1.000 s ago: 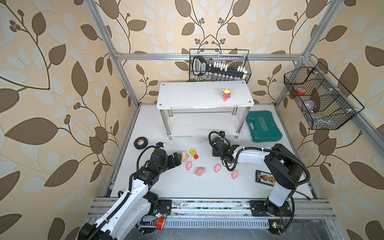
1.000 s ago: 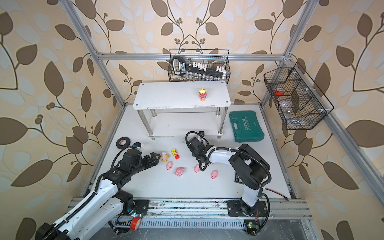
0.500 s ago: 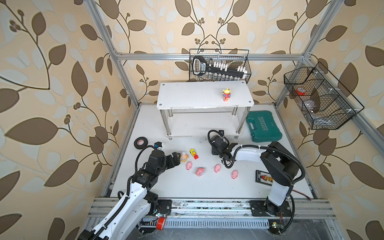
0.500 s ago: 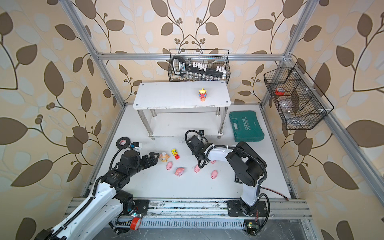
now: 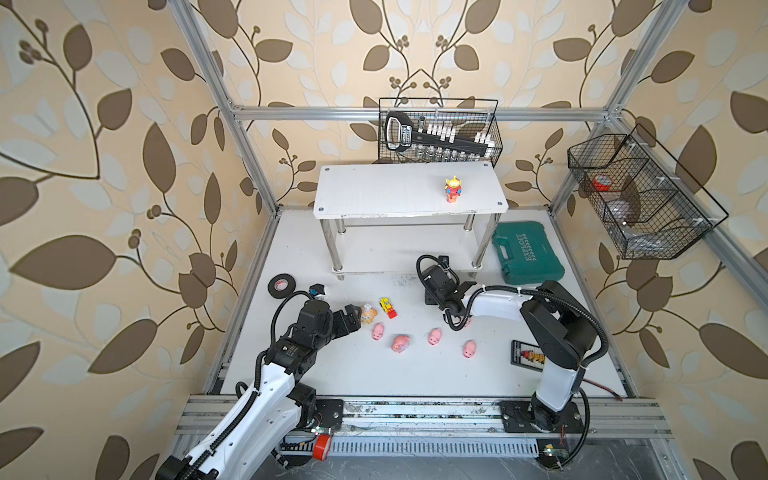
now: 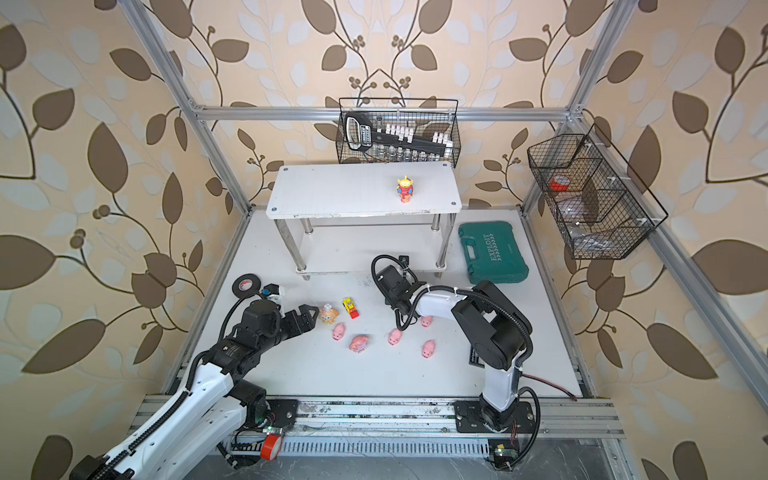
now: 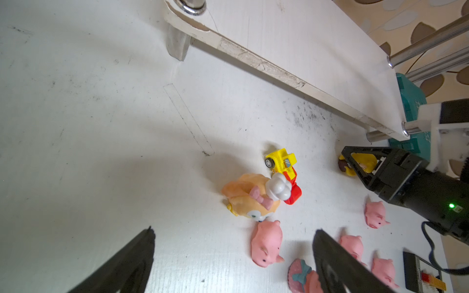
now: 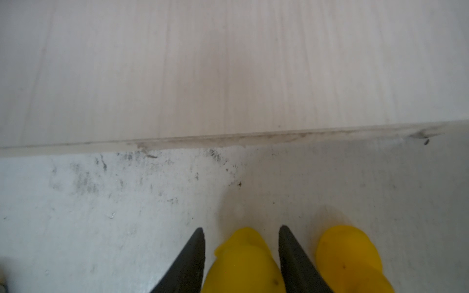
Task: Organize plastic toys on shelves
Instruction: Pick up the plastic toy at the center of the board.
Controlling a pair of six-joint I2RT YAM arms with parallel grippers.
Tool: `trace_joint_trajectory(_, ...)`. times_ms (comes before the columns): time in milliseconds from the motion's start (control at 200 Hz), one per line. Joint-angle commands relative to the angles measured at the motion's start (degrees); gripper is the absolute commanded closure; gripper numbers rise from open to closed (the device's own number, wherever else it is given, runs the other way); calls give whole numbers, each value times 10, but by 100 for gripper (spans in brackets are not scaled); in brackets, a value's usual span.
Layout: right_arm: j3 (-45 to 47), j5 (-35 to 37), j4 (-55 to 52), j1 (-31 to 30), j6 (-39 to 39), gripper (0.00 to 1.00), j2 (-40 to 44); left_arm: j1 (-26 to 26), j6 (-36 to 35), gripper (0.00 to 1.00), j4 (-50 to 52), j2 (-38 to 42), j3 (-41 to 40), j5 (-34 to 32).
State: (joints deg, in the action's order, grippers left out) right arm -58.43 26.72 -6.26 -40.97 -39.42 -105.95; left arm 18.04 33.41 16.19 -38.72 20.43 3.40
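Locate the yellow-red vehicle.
In both top views the yellow-red vehicle lies on the table, left of centre, just right of the orange animal.

A: Any readable text?
B: One word; "EXPLOIT" in pale letters on the lid of the green tool case (image 5: pixel 528 254); legible in both top views; a smaller line beside it is too small to read.
A: The back wire basket (image 5: pixel 494 124)?
B: The black handle (image 5: pixel 400 135) inside carries a white label; lettering is there, can't make it out.
A: Toys?
B: The yellow-red vehicle (image 7: pixel 280 165) has a small striped sticker in the left wrist view; no legible characters.
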Motion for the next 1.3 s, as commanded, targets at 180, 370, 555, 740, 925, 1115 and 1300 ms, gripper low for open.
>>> trace_joint_trajectory(180,-18,2,-9,-2,5,67,-14,2,-10,4,-14,0,5,-10)
trace_joint_trajectory(370,-19,5,-16,-4,16,71,-12,2,-9,4,-15,0,5,-9)
trace_joint_trajectory(555,-9,16,-29,-21,41,76,22,2,-9,4,-16,-1,5,-10)
trace_joint_trajectory(740,10,6,-59,-41,84,81,104,2,-9,4,-16,0,5,-11)
trace_joint_trajectory(925,-16,-61,-112,-49,160,81,196,2,-9,4,-16,-2,5,-11)
trace_joint_trajectory(1115,-84,-93,-203,-50,214,80,267,2,-9,4,-16,-1,5,-11)
trace_joint_trajectory(1300,-156,-49,-306,-42,226,79,337,2,-9,4,-16,-2,5,-11)
